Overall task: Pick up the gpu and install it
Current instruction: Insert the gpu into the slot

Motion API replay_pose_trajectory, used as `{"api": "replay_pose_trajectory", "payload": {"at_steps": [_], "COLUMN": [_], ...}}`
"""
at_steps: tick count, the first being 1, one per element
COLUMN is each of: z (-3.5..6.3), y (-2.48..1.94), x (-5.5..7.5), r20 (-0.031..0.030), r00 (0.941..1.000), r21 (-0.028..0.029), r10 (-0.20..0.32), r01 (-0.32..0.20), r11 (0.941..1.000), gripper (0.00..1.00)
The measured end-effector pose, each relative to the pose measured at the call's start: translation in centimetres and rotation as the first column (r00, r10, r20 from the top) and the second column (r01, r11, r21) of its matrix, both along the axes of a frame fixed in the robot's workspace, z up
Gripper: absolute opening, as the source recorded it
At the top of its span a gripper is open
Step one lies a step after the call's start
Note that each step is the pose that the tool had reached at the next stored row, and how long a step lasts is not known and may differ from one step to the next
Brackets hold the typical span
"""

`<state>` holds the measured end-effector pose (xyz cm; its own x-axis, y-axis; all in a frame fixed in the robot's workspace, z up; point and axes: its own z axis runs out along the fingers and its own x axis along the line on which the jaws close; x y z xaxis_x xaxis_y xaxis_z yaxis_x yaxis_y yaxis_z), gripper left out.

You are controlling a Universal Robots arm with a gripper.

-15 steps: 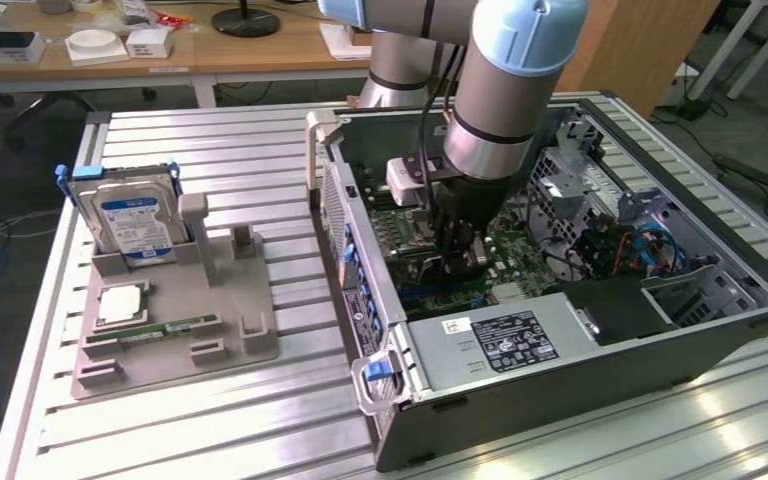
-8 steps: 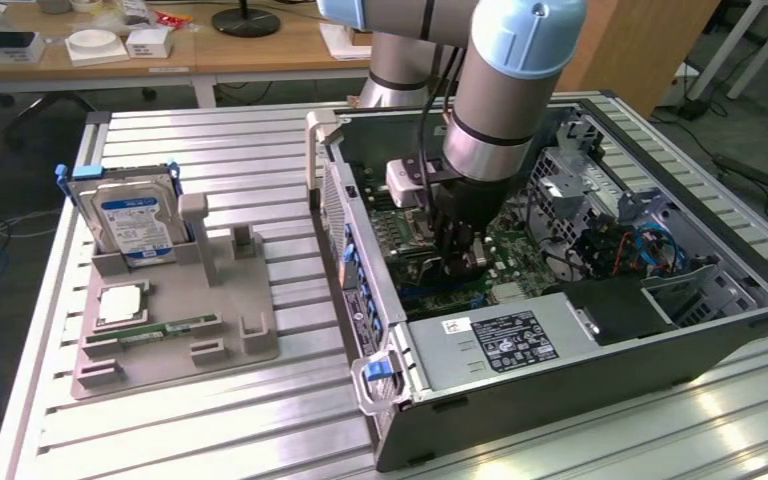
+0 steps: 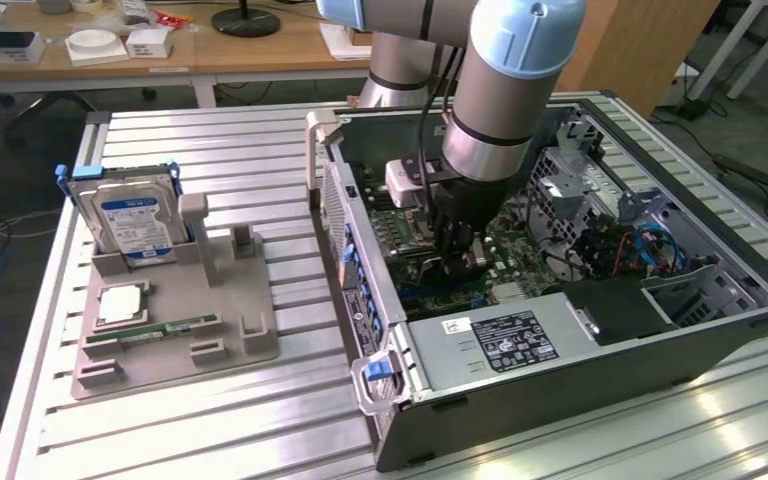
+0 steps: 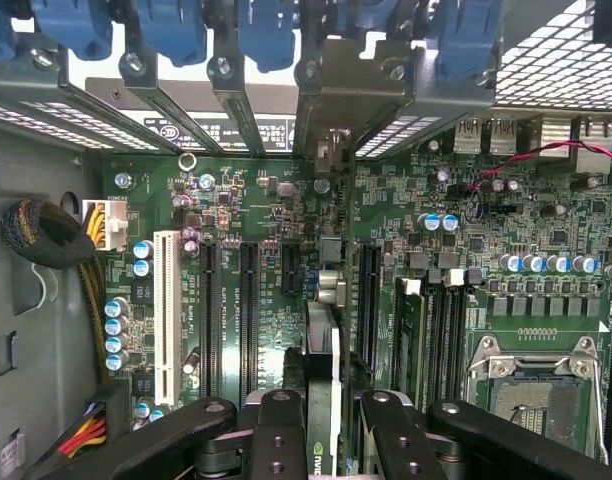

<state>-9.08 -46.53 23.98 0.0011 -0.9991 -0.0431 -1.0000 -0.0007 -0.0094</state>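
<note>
The gpu point(image 4: 323, 345) stands edge-on, clamped in the gripper point(image 4: 321, 425).

GPU point(image 4: 324, 345): thin green card, seen edge-on in the wrist view, lower centre of the frame. Upright on its long edge above the motherboard, between the black expansion slots. Silver metal end bracket at its far end, up toward the rear slot openings. In the exterior view it sits at frame centre inside the open case, mostly hidden.
</note>
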Motion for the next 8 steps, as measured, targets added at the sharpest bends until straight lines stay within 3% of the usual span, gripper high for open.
{"api": "replay_pose_trajectory", "payload": {"at_steps": [8], "z": [-0.33], "y": [0.00], "x": [-0.04], "r20": [-0.0003], "r00": [1.0000], "r21": [-0.0005], "r10": [0.000], "r01": [0.000], "r11": [1.0000], "gripper": [0.26]}}
